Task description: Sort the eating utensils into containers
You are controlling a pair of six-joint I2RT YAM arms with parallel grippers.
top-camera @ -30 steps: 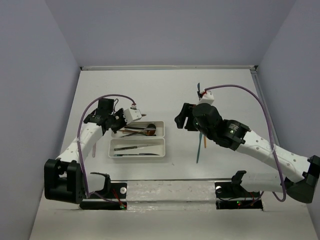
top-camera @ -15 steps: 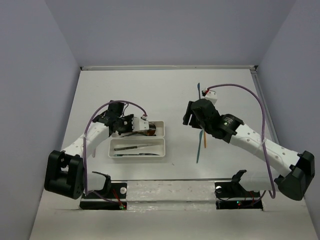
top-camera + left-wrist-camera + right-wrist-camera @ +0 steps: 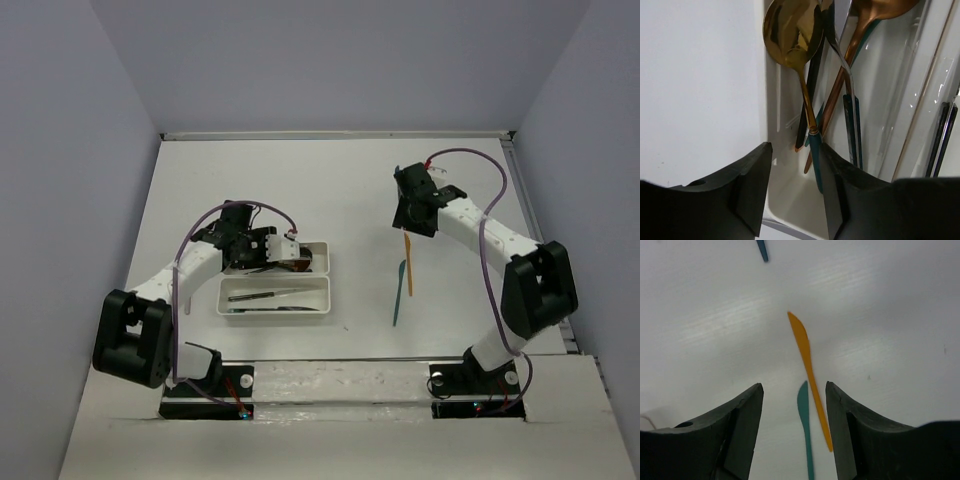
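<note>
spoon tray (image 3: 322,259) with a gold spoon (image 3: 790,35) laid inside, left gripper (image 3: 795,148) held over one end of the tray, spread open, nothing gripped, right gripper (image 3: 794,385) spread wide and empty well right of the tray, orange knife (image 3: 807,360) and teal knife (image 3: 803,405) seen under it

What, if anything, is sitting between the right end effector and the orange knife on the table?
Nothing visible. The right end effector hangs open above the orange knife, which lies flat on the table. A teal knife lies close beside its narrow end, off to one side rather than in the way, though a grasp might catch it too.
</note>
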